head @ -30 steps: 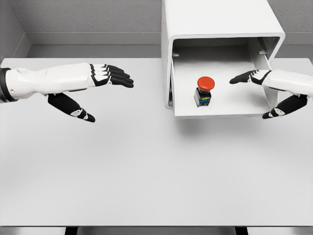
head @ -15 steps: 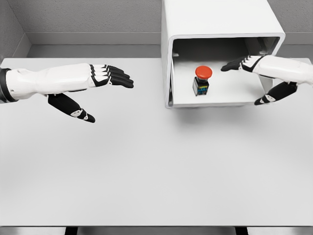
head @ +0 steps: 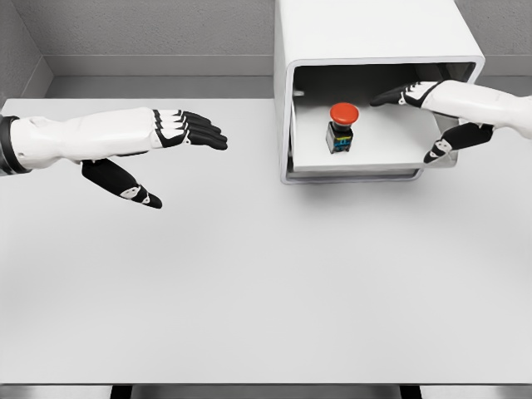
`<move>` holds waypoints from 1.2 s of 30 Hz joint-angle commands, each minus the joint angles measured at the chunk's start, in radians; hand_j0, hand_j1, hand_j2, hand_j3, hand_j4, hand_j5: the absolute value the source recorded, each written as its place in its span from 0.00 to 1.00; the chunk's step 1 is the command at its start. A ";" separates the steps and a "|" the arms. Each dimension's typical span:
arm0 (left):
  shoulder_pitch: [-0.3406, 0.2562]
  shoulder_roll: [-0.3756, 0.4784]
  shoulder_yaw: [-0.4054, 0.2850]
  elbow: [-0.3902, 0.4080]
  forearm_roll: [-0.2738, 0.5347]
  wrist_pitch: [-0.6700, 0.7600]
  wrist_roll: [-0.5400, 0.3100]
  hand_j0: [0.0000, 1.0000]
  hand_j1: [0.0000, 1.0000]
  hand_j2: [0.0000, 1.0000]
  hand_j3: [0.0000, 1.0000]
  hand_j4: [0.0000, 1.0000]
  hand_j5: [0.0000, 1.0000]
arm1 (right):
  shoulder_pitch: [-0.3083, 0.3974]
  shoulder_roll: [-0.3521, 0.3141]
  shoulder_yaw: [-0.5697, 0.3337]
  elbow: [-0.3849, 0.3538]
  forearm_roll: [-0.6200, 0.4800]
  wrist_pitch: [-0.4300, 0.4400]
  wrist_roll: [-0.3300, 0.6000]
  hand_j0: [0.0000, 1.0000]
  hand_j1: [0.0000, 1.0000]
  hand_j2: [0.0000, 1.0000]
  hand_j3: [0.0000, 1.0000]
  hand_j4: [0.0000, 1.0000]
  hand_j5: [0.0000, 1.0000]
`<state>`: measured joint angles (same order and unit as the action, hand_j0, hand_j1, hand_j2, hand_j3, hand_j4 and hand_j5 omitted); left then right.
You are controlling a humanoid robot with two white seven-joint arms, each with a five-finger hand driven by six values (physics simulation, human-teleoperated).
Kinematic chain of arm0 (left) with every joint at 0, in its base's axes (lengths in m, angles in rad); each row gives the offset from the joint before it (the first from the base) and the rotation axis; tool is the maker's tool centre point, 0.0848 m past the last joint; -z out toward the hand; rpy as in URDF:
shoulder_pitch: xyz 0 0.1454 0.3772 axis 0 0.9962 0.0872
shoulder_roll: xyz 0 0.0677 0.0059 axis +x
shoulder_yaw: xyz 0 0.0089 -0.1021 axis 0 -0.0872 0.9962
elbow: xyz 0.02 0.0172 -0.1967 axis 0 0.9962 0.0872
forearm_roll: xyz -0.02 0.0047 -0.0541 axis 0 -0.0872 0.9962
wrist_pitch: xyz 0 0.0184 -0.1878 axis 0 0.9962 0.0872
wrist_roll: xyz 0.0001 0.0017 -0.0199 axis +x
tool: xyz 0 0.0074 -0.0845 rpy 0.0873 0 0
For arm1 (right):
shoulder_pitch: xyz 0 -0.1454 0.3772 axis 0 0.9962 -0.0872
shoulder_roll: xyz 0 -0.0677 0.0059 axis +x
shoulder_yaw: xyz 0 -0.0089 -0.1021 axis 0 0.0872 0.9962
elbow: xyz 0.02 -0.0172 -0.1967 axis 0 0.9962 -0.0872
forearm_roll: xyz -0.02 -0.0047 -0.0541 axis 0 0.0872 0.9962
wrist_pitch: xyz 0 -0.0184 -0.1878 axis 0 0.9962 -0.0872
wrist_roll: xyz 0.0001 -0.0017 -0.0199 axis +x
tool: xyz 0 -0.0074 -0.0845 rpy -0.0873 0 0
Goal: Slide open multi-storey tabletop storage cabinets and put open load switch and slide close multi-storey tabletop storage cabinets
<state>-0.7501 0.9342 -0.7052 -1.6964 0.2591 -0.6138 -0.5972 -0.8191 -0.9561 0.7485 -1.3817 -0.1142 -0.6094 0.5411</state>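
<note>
A white storage cabinet [head: 366, 33] stands at the back right of the table. Its drawer [head: 357, 170] is nearly pushed in, with only a short front strip sticking out. Inside the drawer stands the load switch [head: 342, 126], a dark block with a red mushroom button. My right hand [head: 416, 112] reaches over the drawer's right side, fingers stretched flat into the cabinet's opening and thumb against the drawer's right front corner; it holds nothing. My left hand [head: 179, 145] hovers over the table at the left, fingers straight, holding nothing.
The white table [head: 249, 283] stretches out in front of the cabinet. Grey walls close off the back and the left corner.
The drawer has slid back into the cabinet, carrying the switch with it. My right hand moved back and up with the drawer. The left arm stayed still.
</note>
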 commanded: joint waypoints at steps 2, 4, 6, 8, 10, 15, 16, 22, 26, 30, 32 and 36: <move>0.000 0.000 0.001 0.000 0.008 0.003 0.000 1.00 1.00 1.00 1.00 1.00 1.00 | 0.000 -0.029 0.002 -0.023 -0.001 -0.001 0.003 1.00 1.00 1.00 1.00 1.00 1.00; 0.000 0.000 0.001 0.000 0.008 0.003 0.000 1.00 1.00 1.00 1.00 1.00 1.00 | 0.000 -0.043 0.002 -0.030 -0.001 -0.001 0.003 1.00 1.00 1.00 1.00 1.00 1.00; 0.002 0.002 0.000 0.000 0.008 0.003 0.000 1.00 1.00 1.00 1.00 1.00 1.00 | 0.000 -0.055 0.000 -0.031 -0.002 -0.001 0.003 1.00 1.00 1.00 1.00 1.00 1.00; 0.000 0.002 0.000 0.000 0.008 0.003 0.000 1.00 1.00 1.00 1.00 1.00 1.00 | -0.003 -0.059 0.000 -0.040 -0.005 -0.001 0.002 1.00 1.00 1.00 1.00 1.00 1.00; 0.002 0.002 0.001 0.000 0.008 0.003 0.000 1.00 1.00 1.00 1.00 1.00 1.00 | -0.003 -0.078 -0.001 -0.068 -0.015 -0.001 0.000 1.00 1.00 1.00 1.00 1.00 1.00; 0.000 0.000 0.001 0.000 0.008 0.003 0.000 1.00 1.00 1.00 1.00 1.00 1.00 | 0.028 -0.116 0.002 -0.135 -0.061 -0.001 0.000 1.00 1.00 1.00 1.00 1.00 1.00; 0.000 0.002 0.001 0.000 0.008 0.003 0.000 1.00 1.00 1.00 1.00 1.00 1.00 | 0.032 -0.113 0.002 -0.132 -0.061 -0.001 0.000 1.00 1.00 1.00 1.00 1.00 1.00; 0.000 0.000 0.001 -0.002 0.009 0.003 0.000 1.00 1.00 1.00 1.00 1.00 1.00 | 0.048 -0.055 0.005 -0.028 -0.047 -0.001 0.003 1.00 1.00 1.00 1.00 1.00 1.00; 0.000 0.002 0.001 0.000 0.009 0.003 0.000 1.00 1.00 1.00 1.00 1.00 1.00 | 0.041 -0.023 0.003 -0.007 -0.018 -0.001 0.002 1.00 1.00 1.00 1.00 1.00 1.00; 0.000 0.002 0.001 0.000 0.009 0.003 0.000 1.00 1.00 1.00 1.00 1.00 1.00 | 0.037 -0.018 0.005 -0.005 -0.015 -0.001 0.003 1.00 1.00 1.00 1.00 1.00 1.00; 0.002 0.002 0.001 -0.002 0.009 0.003 0.000 1.00 1.00 1.00 1.00 1.00 1.00 | 0.031 0.007 0.003 0.010 0.010 -0.001 0.003 1.00 1.00 1.00 1.00 1.00 1.00; 0.001 0.002 0.001 -0.002 0.009 0.003 0.000 1.00 1.00 1.00 1.00 1.00 1.00 | 0.008 0.045 0.005 0.052 0.015 -0.001 0.005 1.00 1.00 1.00 1.00 1.00 1.00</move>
<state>-0.7486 0.9349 -0.7048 -1.6979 0.2607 -0.6138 -0.5971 -0.8115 -0.9332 0.7535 -1.3504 -0.0982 -0.6135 0.5463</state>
